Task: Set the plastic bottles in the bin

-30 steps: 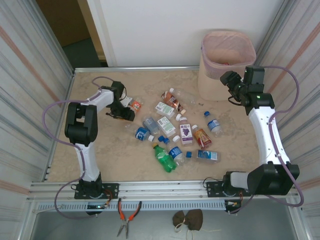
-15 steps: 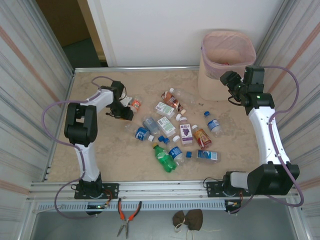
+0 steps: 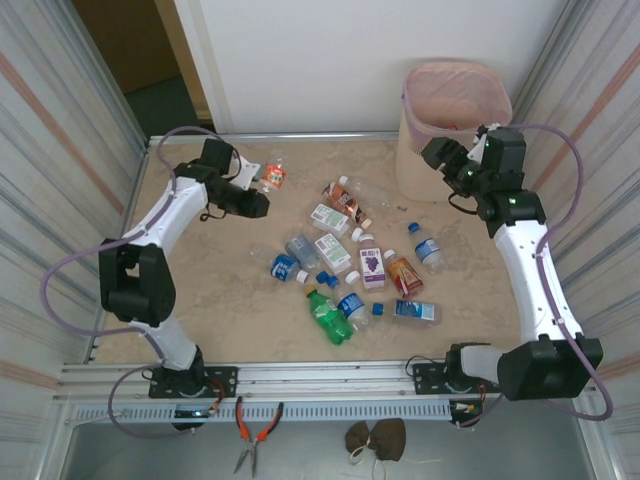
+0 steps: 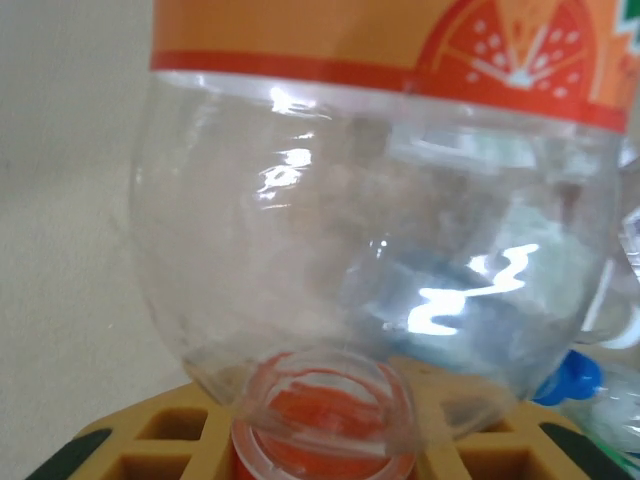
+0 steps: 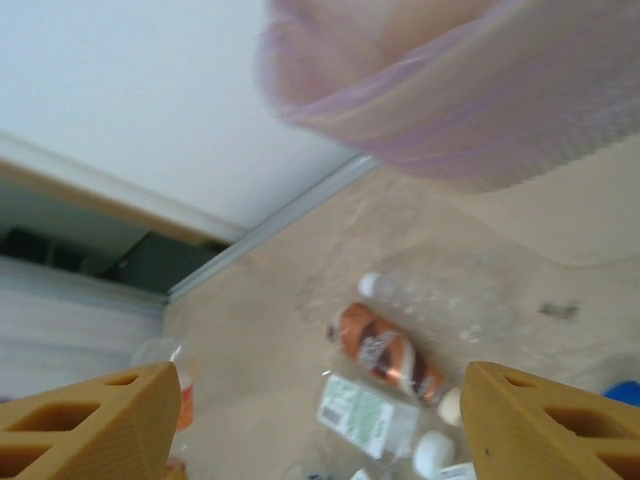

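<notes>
A clear bottle with an orange label [image 3: 272,177] [image 4: 380,200] hangs off the table at the back left. My left gripper [image 3: 262,190] [image 4: 325,440] is shut on its neck, with the orange cap between the yellow fingers. Several plastic bottles lie in a loose cluster mid-table: a brown one [image 3: 345,198] [image 5: 385,355], a white-green one [image 3: 328,218] [image 5: 360,405], a purple-labelled one [image 3: 371,262], a green one [image 3: 328,315]. The beige bin [image 3: 415,178] [image 5: 480,110] with its pink bag stands at the back right. My right gripper [image 3: 440,155] [image 5: 320,420] is open and empty just beside the bin's near wall.
Blue-labelled bottles [image 3: 428,250] and loose blue caps [image 3: 326,278] lie around the cluster. Metal walls close in both sides. Orange pliers [image 3: 252,430] lie on the ledge below the table's near rail.
My left gripper closed on the orange-labelled bottle and lifted it off the table toward the back. The right gripper shifted left and up beside the bin.
</notes>
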